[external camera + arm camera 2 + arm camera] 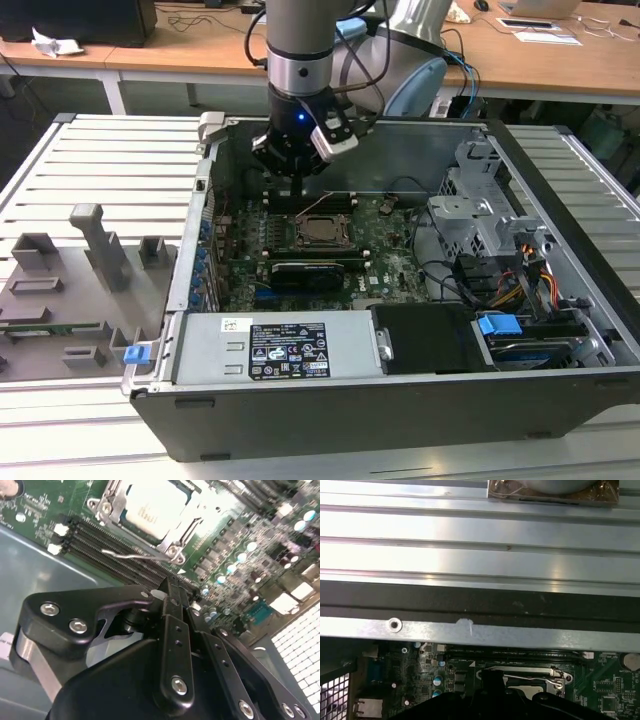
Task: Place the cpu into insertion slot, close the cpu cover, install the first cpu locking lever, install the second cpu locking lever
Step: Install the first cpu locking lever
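Inside the open computer case (560, 330), the cpu (152, 507) sits in its socket on the green motherboard (380, 265), its pale silver top showing through the square window of the cpu cover (112, 495), which lies flat around it. In the exterior view the socket appears as a dark metal square (322, 230) near the board's middle. A thin wire locking lever (131, 555) stands a little off the socket's edge in the second wrist view, just beside the dark memory slots (100, 542).

Just above that edge of the socket hangs the black gripper (168, 587), its fingers pressed together and pinching nothing. In the exterior view, the gripper (298, 180) hovers over the board's far side, close to the socket. Grey plastic fixtures (100, 245) rest on the slatted table (110, 160) on the exterior view's left.
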`<action>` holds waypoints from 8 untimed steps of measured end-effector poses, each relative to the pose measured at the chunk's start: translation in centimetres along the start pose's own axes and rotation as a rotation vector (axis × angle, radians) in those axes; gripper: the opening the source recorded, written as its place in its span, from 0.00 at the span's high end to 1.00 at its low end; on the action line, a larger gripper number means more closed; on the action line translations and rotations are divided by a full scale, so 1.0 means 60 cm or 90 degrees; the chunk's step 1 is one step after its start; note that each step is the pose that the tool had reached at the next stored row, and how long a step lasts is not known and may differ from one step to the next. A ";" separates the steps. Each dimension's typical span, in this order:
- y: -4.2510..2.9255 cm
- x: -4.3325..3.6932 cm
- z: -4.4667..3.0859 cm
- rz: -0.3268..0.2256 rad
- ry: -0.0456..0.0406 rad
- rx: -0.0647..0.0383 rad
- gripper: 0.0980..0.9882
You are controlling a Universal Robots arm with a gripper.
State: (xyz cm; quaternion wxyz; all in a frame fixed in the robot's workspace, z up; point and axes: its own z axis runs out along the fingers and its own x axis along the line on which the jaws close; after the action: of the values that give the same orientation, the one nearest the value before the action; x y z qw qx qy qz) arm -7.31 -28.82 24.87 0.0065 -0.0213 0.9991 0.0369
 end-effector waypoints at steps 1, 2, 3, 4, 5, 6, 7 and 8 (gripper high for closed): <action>0.000 0.000 0.000 0.000 -0.0029 -0.002 0.99; 0.000 0.000 0.002 -0.001 -0.0085 -0.002 0.99; 0.000 0.000 0.003 -0.001 -0.0143 -0.002 0.99; -0.001 0.000 0.004 -0.001 -0.0163 -0.002 0.99; -0.001 -0.001 0.005 -0.002 -0.0171 -0.002 0.99; -0.001 -0.003 0.007 -0.003 -0.0171 -0.002 0.99; -0.001 -0.005 0.010 -0.005 -0.0170 -0.002 0.99; 0.000 -0.010 0.013 -0.008 -0.0166 -0.001 0.99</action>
State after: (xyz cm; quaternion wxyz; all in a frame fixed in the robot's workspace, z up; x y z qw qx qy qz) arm -6.71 -28.75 24.08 0.0198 -0.0270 0.9987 0.0377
